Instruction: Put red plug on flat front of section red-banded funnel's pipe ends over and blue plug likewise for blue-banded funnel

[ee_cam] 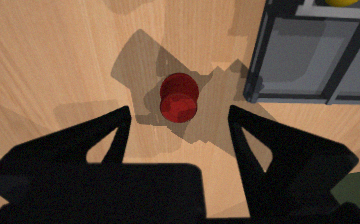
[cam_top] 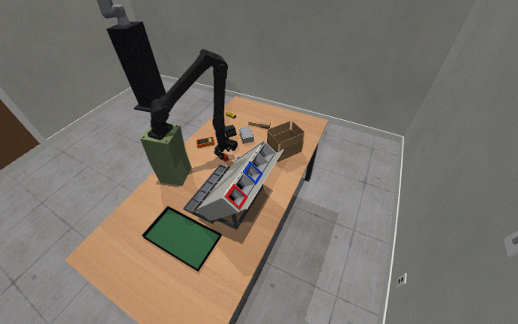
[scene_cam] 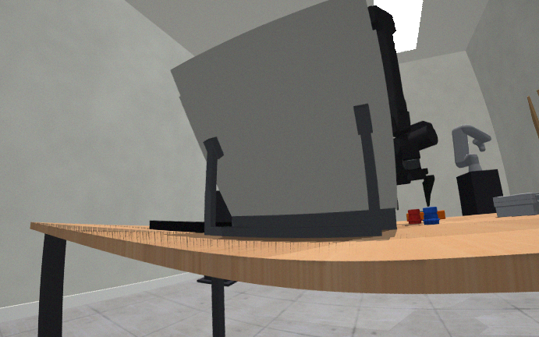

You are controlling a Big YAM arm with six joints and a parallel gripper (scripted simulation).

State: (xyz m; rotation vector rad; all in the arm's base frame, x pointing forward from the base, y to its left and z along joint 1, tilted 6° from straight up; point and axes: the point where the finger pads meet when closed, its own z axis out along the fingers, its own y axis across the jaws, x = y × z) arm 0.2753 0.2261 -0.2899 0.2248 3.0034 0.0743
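The red plug (ee_cam: 179,97) (cam_top: 225,157) (scene_cam: 414,216) stands on the wooden table (cam_top: 131,265), just beside the end of the dark grey sectioned tray (ee_cam: 301,55) (cam_top: 206,189). My gripper (ee_cam: 179,111) (cam_top: 221,153) (scene_cam: 423,190) is open and hangs a little above the red plug, one finger on each side of it, not touching. The blue plug (scene_cam: 430,215) (cam_top: 238,157) stands next to the red one. The grey cover (cam_top: 222,193) (scene_cam: 288,125) carries the red-banded funnel (cam_top: 229,190) and the blue-banded funnel (cam_top: 247,166). A yellow marble (ee_cam: 342,2) lies in a tray section.
A cardboard box (cam_top: 285,139), a grey case (cam_top: 246,135) (scene_cam: 521,203), an orange device (cam_top: 205,142) and a small yellow item (cam_top: 230,115) lie at the table's far end. A green mat (cam_top: 181,238) lies at the near end. The arm's green pedestal (cam_top: 166,154) stands at the left edge.
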